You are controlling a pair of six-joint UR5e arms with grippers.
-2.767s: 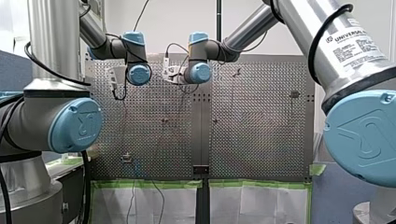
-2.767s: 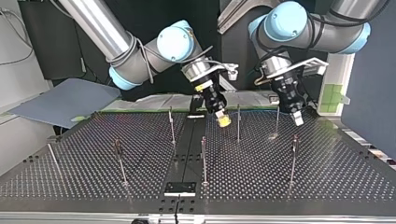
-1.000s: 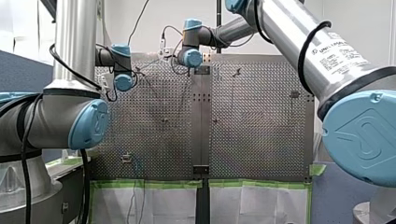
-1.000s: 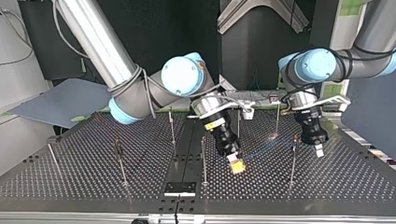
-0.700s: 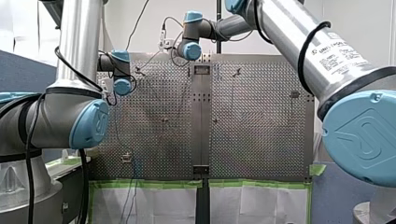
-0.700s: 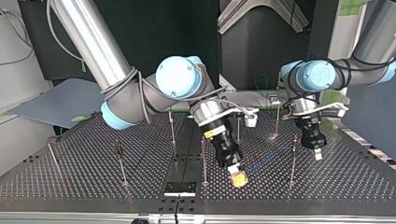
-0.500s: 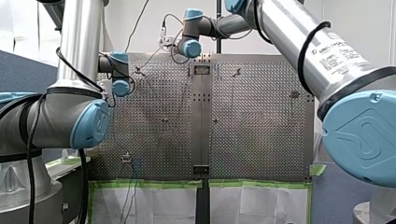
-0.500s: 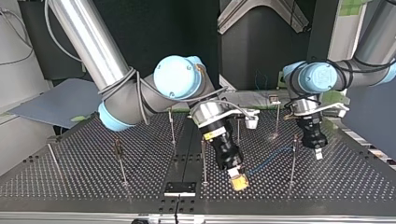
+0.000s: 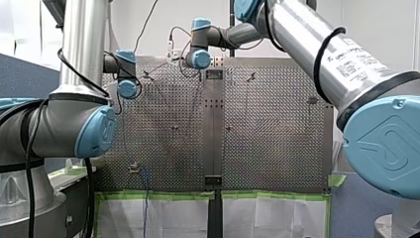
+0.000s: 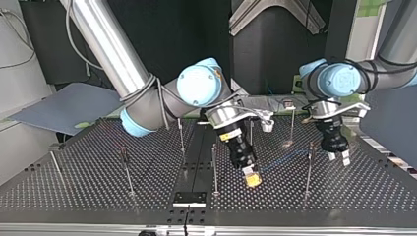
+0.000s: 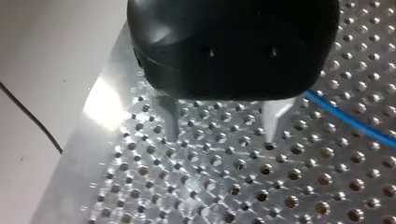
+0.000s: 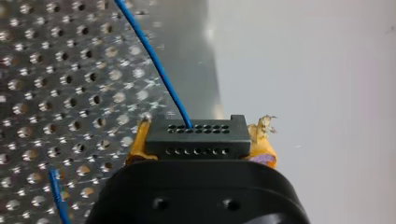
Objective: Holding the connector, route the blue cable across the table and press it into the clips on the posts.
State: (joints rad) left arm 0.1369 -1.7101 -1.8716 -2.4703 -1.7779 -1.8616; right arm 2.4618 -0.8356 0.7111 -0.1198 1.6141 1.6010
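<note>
In the front view, the perforated tabletop is seen with both arms stretched toward its far edge. A stretch of the blue cable hangs over the near edge at the view's left. The fingers cannot be made out here.

In the top view, the yellow-padded right gripper is held low over the tabletop, between the central post and the outer post. The left gripper hangs just beyond the outer post. The cable is faintly traced between the two grippers.

In the left wrist view, the metal fingers are spread with nothing between them, and the cable runs just beside them.

In the right wrist view, the black connector is pinched between the yellow pads, and the cable leaves its face.

Routing is judged to be the step in hand, with no cable seen seated. Next, the cable would need to be drawn taut, lined up over the outer post's clip and pressed down.
</note>
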